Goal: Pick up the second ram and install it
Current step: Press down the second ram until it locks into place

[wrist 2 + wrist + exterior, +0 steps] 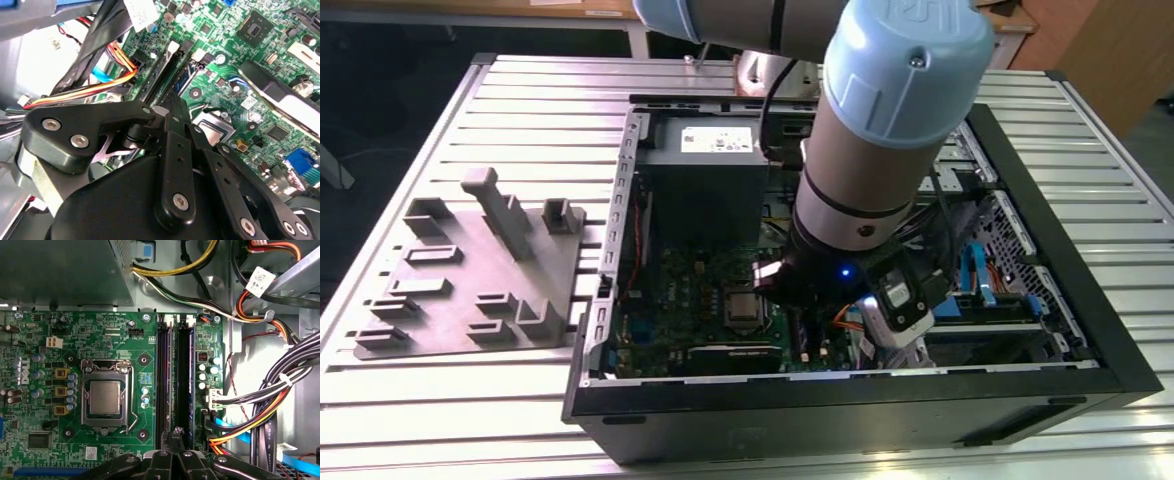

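My gripper [176, 432] is deep inside the open computer case [854, 395], low over the green motherboard [55, 340]. Its black fingers [176, 150] are shut tip to tip, with nothing showing between them. They sit just above one end of the long black memory slots [175, 375]. A long dark stick, the second ram [166, 375], stands edge-on in one slot beside a blue-lined slot [186, 77]. I cannot tell whether the fingertips touch it. In the exterior view the arm [881, 150] and the gripper hide most of the slots.
The processor socket [105, 397] lies beside the slots. The grey power-supply box [700, 160] is at the case's far end. Cable bundles [280, 390] crowd the other side of the slots. A grey fixture block [467, 280] with an upright post stands on the table at the exterior view's left.
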Available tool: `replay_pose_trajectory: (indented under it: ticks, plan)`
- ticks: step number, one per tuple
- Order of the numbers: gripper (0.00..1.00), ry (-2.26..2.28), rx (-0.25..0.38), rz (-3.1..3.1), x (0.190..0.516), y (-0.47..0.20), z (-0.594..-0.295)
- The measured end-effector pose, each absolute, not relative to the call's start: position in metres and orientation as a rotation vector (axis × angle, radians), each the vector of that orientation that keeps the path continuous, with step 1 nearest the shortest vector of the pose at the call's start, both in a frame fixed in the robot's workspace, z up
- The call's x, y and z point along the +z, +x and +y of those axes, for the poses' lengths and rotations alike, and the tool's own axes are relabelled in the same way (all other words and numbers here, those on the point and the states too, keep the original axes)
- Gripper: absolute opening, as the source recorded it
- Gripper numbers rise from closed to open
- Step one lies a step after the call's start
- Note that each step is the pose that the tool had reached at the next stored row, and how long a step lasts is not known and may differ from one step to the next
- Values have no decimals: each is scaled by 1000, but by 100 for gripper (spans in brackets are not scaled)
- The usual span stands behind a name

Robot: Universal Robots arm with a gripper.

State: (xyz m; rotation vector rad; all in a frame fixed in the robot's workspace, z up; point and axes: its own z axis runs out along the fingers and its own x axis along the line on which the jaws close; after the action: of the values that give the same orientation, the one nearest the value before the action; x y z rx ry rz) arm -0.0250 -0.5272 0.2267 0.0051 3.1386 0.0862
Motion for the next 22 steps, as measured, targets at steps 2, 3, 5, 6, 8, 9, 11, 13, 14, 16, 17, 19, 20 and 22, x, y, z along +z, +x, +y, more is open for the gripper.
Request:
replay_pose_trajectory:
  ticks: [2, 3, 5, 6, 8, 9, 11, 13, 14, 16, 17, 19, 20, 22]
  plan:
    - [10, 5, 86, 3139, 225, -26, -527]
    - [10, 5, 86, 3139, 225, -26, -527]
    - [10, 5, 86, 3139, 224, -26, -527]
    - [10, 5, 86, 3139, 223, -26, -527]
    - [10, 5, 85, 3139, 221, -26, -527]
    - [10, 5, 85, 3139, 221, -26, -527]
    - [10, 5, 85, 3139, 221, -26, -527]
    - [10, 5, 86, 3139, 220, -26, -527]
    - [10, 5, 86, 3139, 220, -26, -527]
    - [10, 5, 85, 3139, 219, -26, -527]
    - [10, 5, 85, 3139, 219, -26, -527]
    - [10, 5, 86, 3139, 218, -26, -527]
    - [10, 5, 86, 3139, 218, -26, -527]
    - [10, 5, 86, 3139, 218, -26, -527]
